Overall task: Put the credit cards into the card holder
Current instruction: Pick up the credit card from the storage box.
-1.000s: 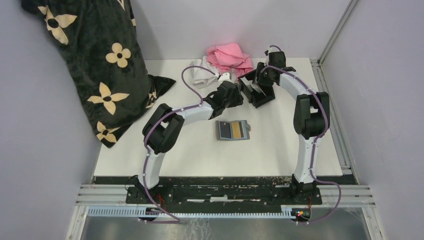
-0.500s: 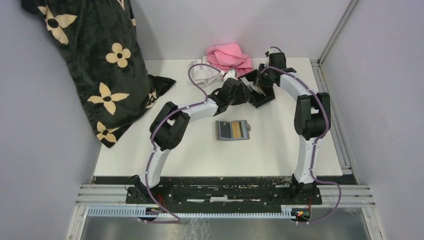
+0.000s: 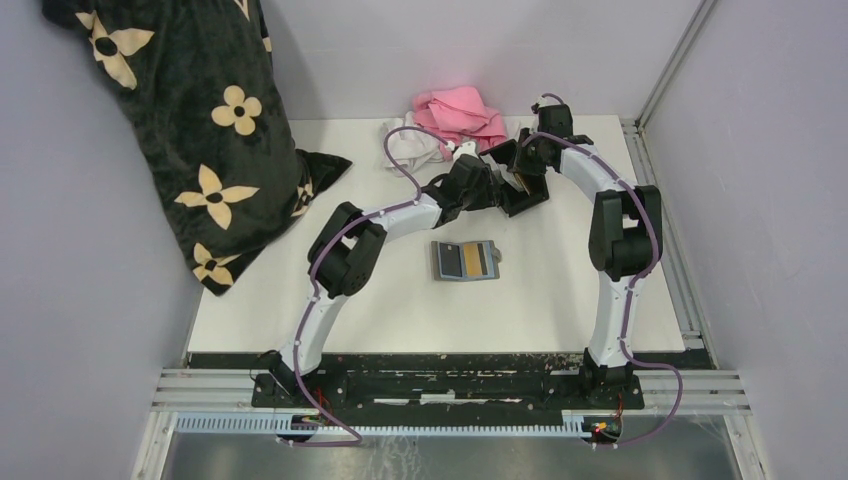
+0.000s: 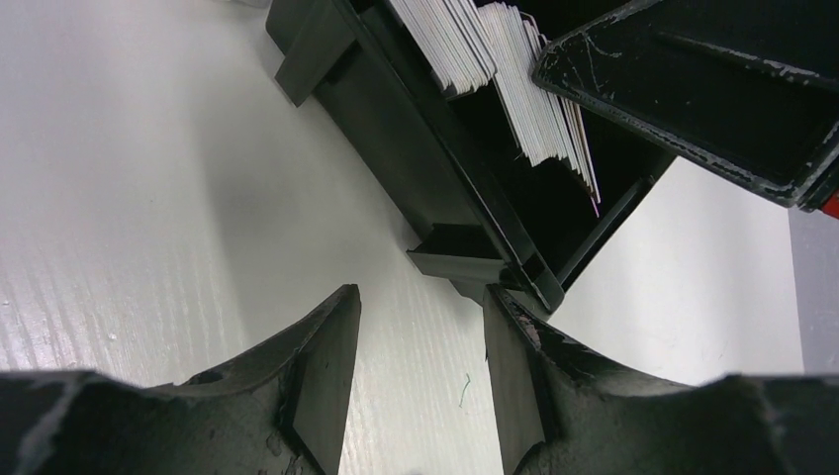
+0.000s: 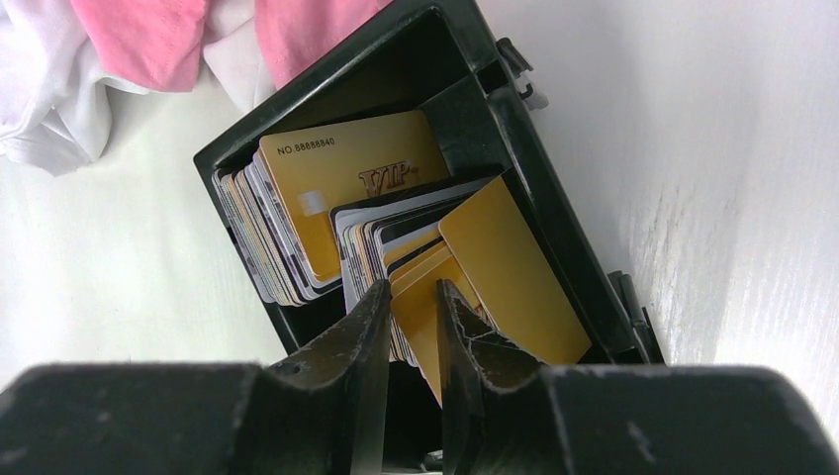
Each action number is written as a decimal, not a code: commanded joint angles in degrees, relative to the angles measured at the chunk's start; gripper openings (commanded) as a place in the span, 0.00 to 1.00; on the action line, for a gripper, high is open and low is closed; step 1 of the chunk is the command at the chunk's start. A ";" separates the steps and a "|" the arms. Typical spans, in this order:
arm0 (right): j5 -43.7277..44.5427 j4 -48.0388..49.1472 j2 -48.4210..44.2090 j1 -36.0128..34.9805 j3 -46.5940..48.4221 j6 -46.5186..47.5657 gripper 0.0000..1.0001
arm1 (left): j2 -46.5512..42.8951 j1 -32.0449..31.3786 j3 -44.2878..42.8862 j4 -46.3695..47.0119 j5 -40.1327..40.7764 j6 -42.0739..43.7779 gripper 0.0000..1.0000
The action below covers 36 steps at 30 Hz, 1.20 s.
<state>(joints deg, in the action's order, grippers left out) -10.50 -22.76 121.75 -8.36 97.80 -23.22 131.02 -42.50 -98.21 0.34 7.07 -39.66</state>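
Cards (image 5: 346, 188) crowd the card holder (image 5: 559, 218); our right pincer (image 5: 413, 297) sits narrow about a gold one, grip uncertain; left pincer (image 4: 419, 307) wide, empty. Nearly done, we judge.

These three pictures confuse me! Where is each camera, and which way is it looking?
Top external: above, behind the arm bases, looking down at the table; both arms show whole.
Left wrist: on the left arm, looking down at the card holder corner; own open jaws below.
Right wrist: on the right arm, looking into the holder's credit cards; own jaws below.
Shared: all three show the card holder.
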 commanded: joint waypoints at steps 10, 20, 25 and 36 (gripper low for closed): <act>0.12 -2.17 -3.46 -0.40 4.17 -1.16 0.21 | 1.06 -0.13 -4.19 -0.44 -0.89 -0.90 0.56; 1.23 -4.03 -2.42 -0.43 7.18 -0.58 0.19 | 1.34 -0.10 -5.15 -0.95 -1.09 -0.51 0.55; 1.95 -4.06 -2.14 -0.38 7.75 -0.42 0.19 | 1.45 -0.06 -5.32 -1.08 -0.88 -0.08 0.55; 3.14 -5.73 -1.79 -0.42 10.07 0.99 0.08 | 0.38 -0.15 -4.79 -1.31 -0.10 0.52 0.55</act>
<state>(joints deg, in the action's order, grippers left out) -8.29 -28.60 121.67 -8.51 104.97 -23.24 131.66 -42.50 -100.99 -1.65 6.87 -39.62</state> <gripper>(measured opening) 0.118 0.553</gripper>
